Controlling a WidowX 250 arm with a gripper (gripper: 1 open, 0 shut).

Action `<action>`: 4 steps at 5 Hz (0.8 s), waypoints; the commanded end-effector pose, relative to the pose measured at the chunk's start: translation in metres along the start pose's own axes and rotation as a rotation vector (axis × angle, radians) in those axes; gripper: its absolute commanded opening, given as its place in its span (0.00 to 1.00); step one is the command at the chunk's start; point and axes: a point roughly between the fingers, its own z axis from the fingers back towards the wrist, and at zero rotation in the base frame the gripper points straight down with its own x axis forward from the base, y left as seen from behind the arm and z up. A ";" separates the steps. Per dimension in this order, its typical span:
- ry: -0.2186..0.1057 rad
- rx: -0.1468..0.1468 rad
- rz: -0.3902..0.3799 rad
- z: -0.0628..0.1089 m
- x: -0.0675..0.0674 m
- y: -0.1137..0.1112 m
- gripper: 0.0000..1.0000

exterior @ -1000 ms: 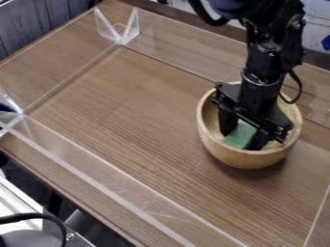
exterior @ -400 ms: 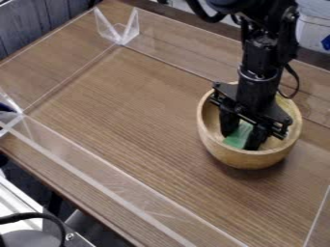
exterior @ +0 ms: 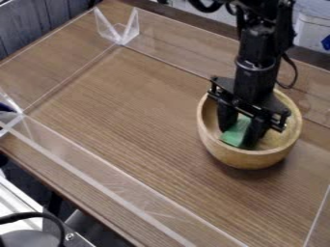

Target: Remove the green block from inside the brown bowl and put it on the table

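Note:
The brown bowl (exterior: 214, 138) stands on the table (exterior: 129, 121) at the right. My gripper (exterior: 246, 136) points straight down into it, its black fingers (exterior: 230, 123) reaching inside the rim. The green block (exterior: 237, 135) shows between the fingers, low in the bowl, and the gripper is shut on it. The fingers hide the block's right part. I cannot tell whether the block still touches the bowl's floor.
Low clear acrylic walls (exterior: 80, 162) border the tabletop, with a clear corner piece (exterior: 120, 29) at the back left. The wood-grain surface stretches left and forward of the bowl. Dark cables (exterior: 33, 232) lie below the front left edge.
The arm above the bowl has leaned slightly to the left. The gripper stays in the bowl on the green block.

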 end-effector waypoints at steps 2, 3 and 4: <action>-0.121 0.020 0.022 0.024 0.007 0.004 0.00; -0.132 0.033 0.035 0.024 0.003 0.005 0.00; -0.111 0.040 0.015 0.028 0.003 0.010 0.00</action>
